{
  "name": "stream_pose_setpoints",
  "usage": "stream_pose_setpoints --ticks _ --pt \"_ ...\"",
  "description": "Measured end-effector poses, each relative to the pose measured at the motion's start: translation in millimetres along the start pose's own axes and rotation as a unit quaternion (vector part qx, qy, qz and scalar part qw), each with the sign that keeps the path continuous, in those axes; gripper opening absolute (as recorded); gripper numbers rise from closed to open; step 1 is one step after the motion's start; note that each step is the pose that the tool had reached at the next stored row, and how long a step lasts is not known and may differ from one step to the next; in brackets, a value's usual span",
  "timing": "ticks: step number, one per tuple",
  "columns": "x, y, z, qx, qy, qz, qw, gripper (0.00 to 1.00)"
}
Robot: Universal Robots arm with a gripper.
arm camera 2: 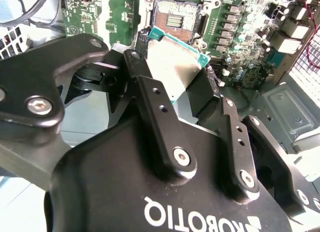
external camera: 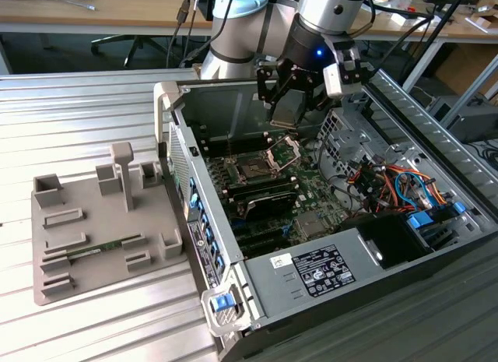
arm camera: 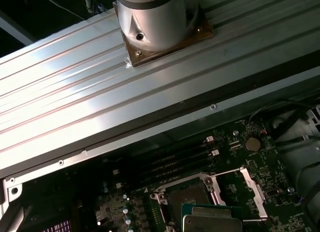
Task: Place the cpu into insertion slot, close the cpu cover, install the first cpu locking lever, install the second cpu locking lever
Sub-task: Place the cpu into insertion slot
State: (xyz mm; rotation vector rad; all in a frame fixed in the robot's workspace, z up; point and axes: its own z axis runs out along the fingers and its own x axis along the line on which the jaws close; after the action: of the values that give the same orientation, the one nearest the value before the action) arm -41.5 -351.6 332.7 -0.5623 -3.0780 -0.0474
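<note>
Over the motherboard (arm camera 2: 120, 15), cpu (arm camera 2: 172, 55) sits clamped in the pincer (arm camera 2: 172, 77)

Arm (external camera: 237, 23): silver with pale-blue joint caps, entering from the exterior view's upper edge.
Wrist (external camera: 331, 12): pointing steeply downward.
Gripper (external camera: 286, 117): black, its two linked fingers (arm camera 2: 150, 100) closed on opposite edges of the cpu (arm camera 2: 172, 57) (held tilted).

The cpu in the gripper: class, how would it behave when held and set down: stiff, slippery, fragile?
The cpu is a thin flat plate with a metal top, so probably stiff and light. The gripper seems to pinch its edges, so it might slip. Its thin green board edge looks fragile if knocked.
</note>
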Motion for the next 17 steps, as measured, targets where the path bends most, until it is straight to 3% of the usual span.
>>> stream_pose_setpoints --ticks 17 --pt "0.0 0.0 0.0 0.0002 -0.0007 0.017 0.9999 0.54"
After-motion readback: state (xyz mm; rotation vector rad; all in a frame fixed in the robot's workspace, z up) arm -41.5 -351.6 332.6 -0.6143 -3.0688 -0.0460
